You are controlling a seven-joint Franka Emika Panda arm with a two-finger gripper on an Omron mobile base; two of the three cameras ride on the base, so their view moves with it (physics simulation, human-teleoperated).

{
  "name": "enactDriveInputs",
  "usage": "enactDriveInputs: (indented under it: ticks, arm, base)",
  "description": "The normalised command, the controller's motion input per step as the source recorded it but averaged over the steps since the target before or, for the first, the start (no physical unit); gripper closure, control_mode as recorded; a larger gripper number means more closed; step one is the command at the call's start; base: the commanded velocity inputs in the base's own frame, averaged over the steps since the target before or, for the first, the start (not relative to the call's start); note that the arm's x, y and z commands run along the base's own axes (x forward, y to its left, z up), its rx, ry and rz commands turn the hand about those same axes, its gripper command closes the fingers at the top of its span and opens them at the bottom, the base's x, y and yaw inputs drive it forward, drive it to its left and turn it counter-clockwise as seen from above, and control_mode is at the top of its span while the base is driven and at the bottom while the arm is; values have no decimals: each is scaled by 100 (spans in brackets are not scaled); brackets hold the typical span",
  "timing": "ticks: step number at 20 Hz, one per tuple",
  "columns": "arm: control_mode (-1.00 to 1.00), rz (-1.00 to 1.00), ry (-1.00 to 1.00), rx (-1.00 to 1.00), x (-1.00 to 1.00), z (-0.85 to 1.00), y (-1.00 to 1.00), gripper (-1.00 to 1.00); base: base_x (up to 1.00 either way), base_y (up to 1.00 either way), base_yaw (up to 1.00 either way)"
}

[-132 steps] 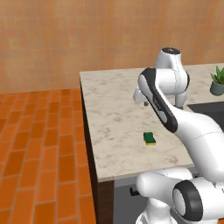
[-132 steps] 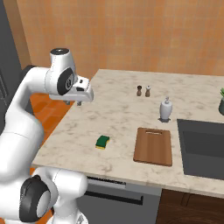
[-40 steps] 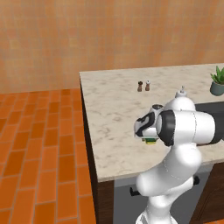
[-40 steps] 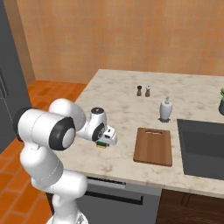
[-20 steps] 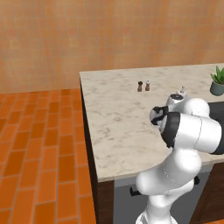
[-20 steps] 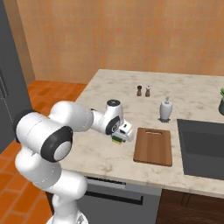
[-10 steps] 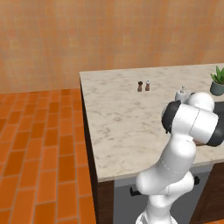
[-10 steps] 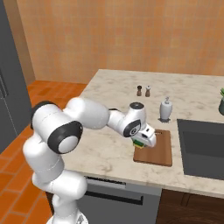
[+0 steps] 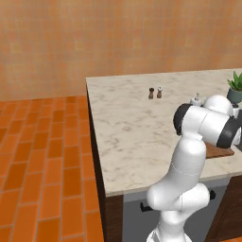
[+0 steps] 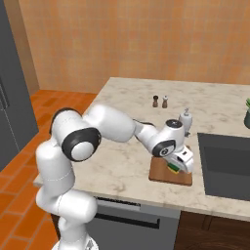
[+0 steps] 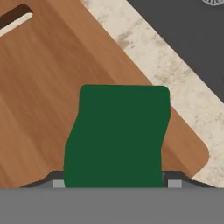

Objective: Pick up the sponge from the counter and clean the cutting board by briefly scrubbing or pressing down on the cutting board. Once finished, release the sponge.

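Hand view: end effector (image 11: 113, 184) clamped on green-topped, yellow-bottomed rectangular sponge (image 11: 117, 135).
Below: reddish-brown wooden cutting board (image 11: 48, 87) lay on beige marble worktop (image 11: 175, 83).

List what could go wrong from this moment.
1. The end effector holds the sponge over the cutting board near its corner; a scrub stroke could slide off onto the counter.
2. The sink lies just beside the board, so a released sponge might tumble in.
3. Pressing down may shift the loose board.
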Motion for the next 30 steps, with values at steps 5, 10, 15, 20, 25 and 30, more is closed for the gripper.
enactDriveInputs:
  ticks: [5,10,15,20,25,30]
  arm:
    - [-100,-19,4,0,-12,-18,-51,100]
    - [-100,-16,2,0,-5,-29,-8,100]
    - [-100,-6,0,0,0,-30,-7,100]
    - [-100,-1,0,0,-4,-38,0,100]
    - [-100,0,0,0,26,-2,11,100]
    - [-100,0,3,0,48,-2,16,100]
  base:
    - [0,0,0]
    - [0,0,0]
    - [0,0,0]
    - [0,0,0]
    - [0,0,0]
    - [0,0,0]
